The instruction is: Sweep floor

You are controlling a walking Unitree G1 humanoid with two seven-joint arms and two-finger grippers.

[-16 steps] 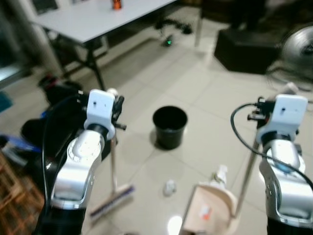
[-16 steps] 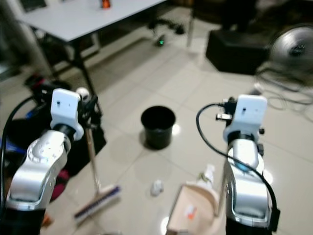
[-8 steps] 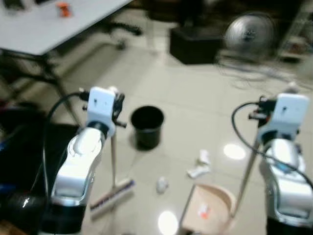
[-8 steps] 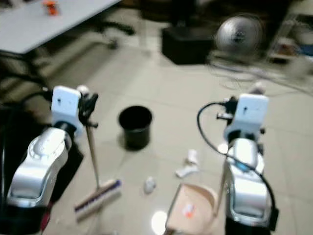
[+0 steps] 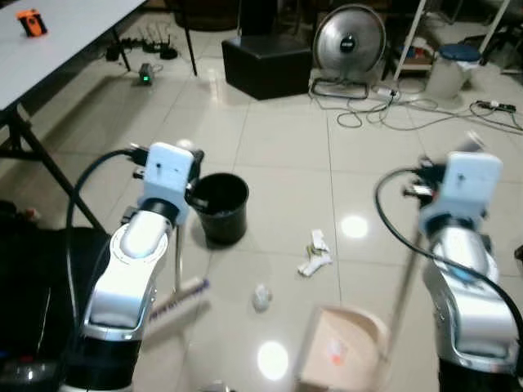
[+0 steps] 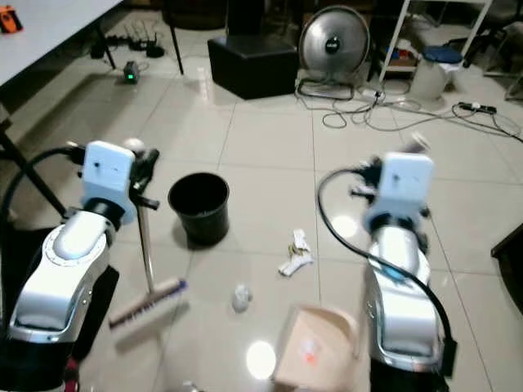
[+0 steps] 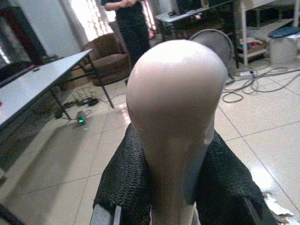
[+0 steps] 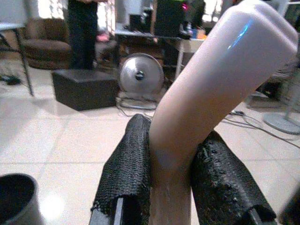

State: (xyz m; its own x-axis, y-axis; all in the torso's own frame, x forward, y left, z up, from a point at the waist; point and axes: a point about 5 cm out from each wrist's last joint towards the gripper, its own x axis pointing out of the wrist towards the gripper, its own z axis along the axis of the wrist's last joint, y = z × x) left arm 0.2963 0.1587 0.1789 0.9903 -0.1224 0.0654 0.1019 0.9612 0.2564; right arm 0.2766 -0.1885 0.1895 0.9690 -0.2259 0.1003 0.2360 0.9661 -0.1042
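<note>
Left eye view, from largest to smallest: the floor (image 5: pixel 270 139) of pale tiles fills the frame, with a white bench (image 5: pixel 49 37) cutting the upper left corner and a fan (image 5: pixel 350 37) at upper centre. A black bin (image 5: pixel 217 208) stands left of centre.

At lower left, the left gripper (image 7: pixel 166 154) has its fingers (image 7: pixel 122 183) closed on the rounded top of the broom (image 5: pixel 178 269); the handle runs nearly straight down to the brush head (image 5: pixel 176 300) lying on the tiles. At right, the right gripper (image 8: pixel 171 164) has its fingers (image 8: pixel 129 164) pinched around the bent top of the dustpan handle (image 5: pixel 402 294), whose pole slants down to the beige dustpan (image 5: pixel 339 351) at lower centre.

The litter lies between brush and pan: a crumpled white scrap (image 5: pixel 315 255) in mid-frame and a small ball of paper (image 5: pixel 261 297) below it. The ball sits to the right of the brush head and left of the pan's mouth, so a rightward stroke by the left arm looks like the natural way to push it in; the scrap lies farther up the frame, off that line.
</note>
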